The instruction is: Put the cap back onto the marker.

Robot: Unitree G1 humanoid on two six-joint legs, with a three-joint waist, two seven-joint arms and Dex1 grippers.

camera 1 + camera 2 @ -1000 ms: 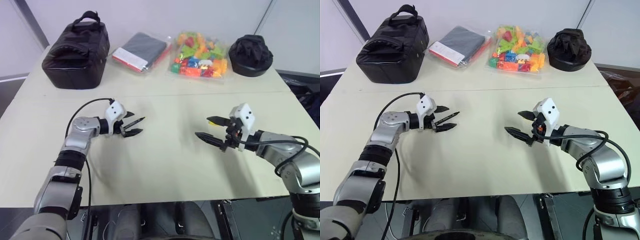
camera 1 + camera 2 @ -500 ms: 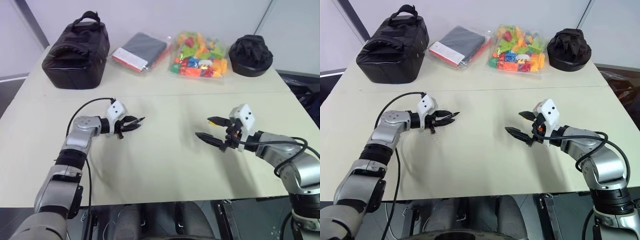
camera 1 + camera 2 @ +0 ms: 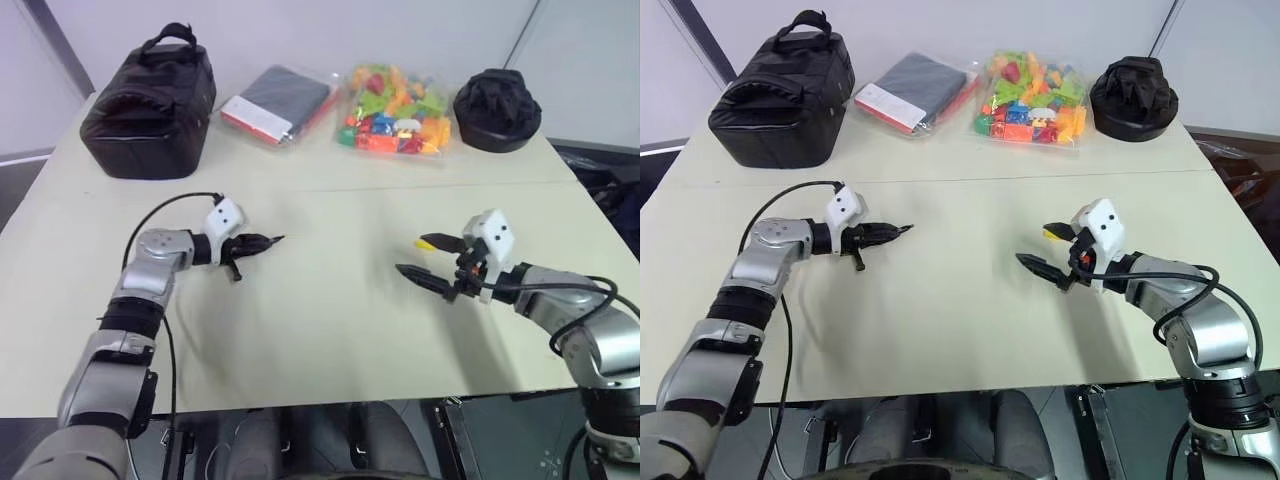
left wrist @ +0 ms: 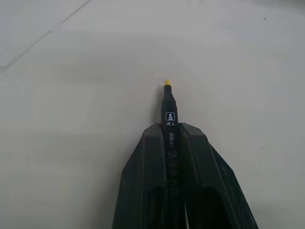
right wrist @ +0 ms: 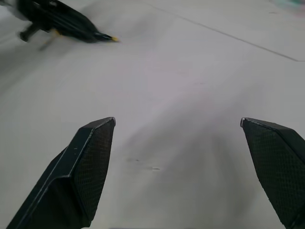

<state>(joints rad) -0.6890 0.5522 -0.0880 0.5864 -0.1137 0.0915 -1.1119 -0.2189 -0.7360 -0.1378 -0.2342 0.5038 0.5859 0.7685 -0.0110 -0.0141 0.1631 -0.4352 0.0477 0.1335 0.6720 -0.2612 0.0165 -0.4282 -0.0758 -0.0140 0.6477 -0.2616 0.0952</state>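
Pale table (image 3: 330,330); marker (image 4: 167,107) barrel hidden between left end effector (image 4: 174,143) fingers.

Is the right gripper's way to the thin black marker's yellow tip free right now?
Probably yes. The left gripper is shut on the thin black marker, whose yellow tip points across the bare pale table toward the open right gripper; nothing lies between them.

Along the desk's (image 3: 330,310) far edge, left to right: bag (image 3: 150,100), flat pouch (image 3: 278,102), blocks (image 3: 398,122), bundle (image 3: 497,108).
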